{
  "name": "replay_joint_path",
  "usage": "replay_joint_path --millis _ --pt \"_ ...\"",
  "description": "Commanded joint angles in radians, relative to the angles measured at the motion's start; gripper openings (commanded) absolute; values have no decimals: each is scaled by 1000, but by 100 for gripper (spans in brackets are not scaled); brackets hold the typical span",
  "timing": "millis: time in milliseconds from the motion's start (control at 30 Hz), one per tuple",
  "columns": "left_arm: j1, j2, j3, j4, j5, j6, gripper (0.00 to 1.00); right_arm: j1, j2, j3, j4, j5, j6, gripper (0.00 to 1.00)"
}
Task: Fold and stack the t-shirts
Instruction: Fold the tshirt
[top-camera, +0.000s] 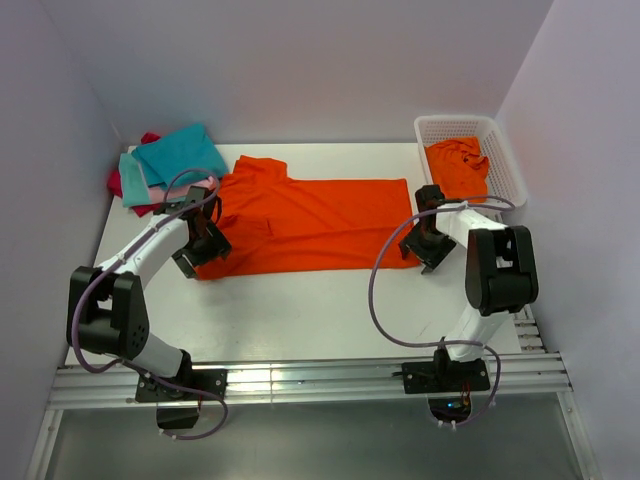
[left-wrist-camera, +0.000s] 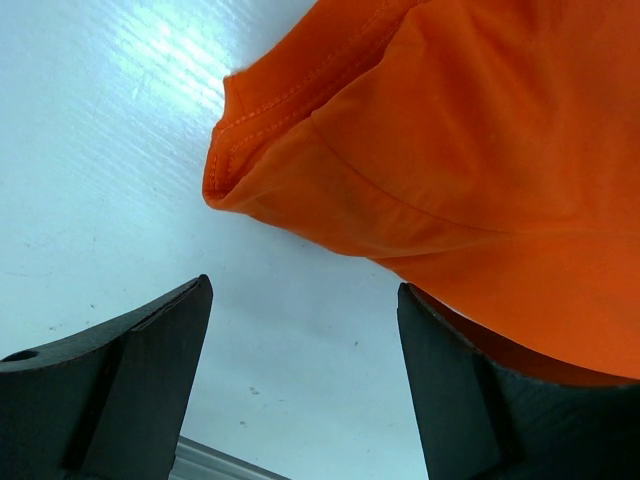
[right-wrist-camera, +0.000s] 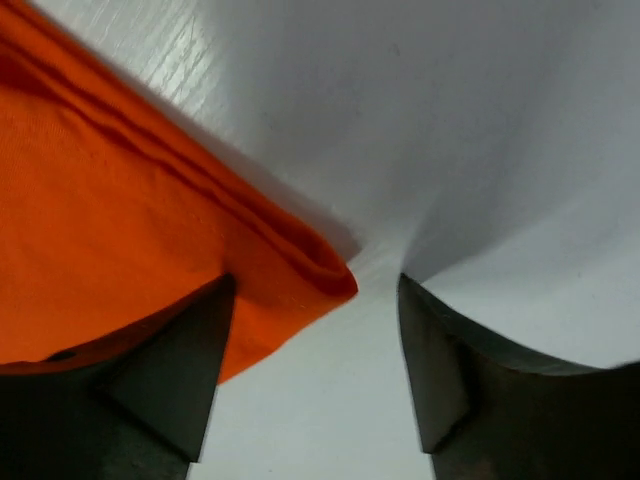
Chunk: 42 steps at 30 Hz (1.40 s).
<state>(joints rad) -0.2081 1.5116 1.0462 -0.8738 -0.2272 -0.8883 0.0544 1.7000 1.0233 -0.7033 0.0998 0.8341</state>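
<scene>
We're looking down on the worktop (top-camera: 300, 310), and the big orange t-shirt (top-camera: 320, 225) lies spread flat across the middle. The left tool (top-camera: 200, 255) is low at the shirt's 8 o'clock corner, released and wide, with bare worktop between its fingers and the shirt passing beneath one finger (left-wrist-camera: 480, 400). The right tool (top-camera: 425, 250) is at the 4 o'clock corner, also released, and the hem corner pokes in past one finger (right-wrist-camera: 170, 400). Neither tool is gripping anything. At 10 o'clock sits the folded pile (top-camera: 165, 165) of teal, pink and crimson tees. At 2 o'clock the white basket (top-camera: 505, 150) holds a crumpled orange t-shirt (top-camera: 458, 165).
</scene>
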Motion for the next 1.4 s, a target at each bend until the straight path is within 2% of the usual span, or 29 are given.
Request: replay_joint_path --millis 0,33,100,133,233,267,600,867,1200,1367 --pt "1 -8 51 2 -26 3 81 -4 38 52 42 44 8 68" --pt "1 -10 52 -1 -29 5 81 -4 47 54 47 47 13 57" --pt "1 -14 55 -4 -37 6 81 -4 61 54 47 51 17 45" --pt "3 -13 57 -5 -35 6 81 -4 61 54 42 57 20 30" --pt "3 -16 52 -7 -35 9 81 -4 55 47 25 70 5 4" --pt "4 -17 49 -7 -35 11 81 -4 44 44 18 80 -1 0" --pt "4 -44 -21 16 -18 9 80 -44 -100 -75 -79 161 -58 0" --pt "4 -56 -34 24 5 3 80 -114 -232 -160 -133 127 -53 0" --pt "-7 -106 -84 177 170 35 79 -116 -221 -190 -101 117 -53 0" --pt "-20 -100 -135 228 196 63 77 -117 -217 -189 -102 123 -50 0"
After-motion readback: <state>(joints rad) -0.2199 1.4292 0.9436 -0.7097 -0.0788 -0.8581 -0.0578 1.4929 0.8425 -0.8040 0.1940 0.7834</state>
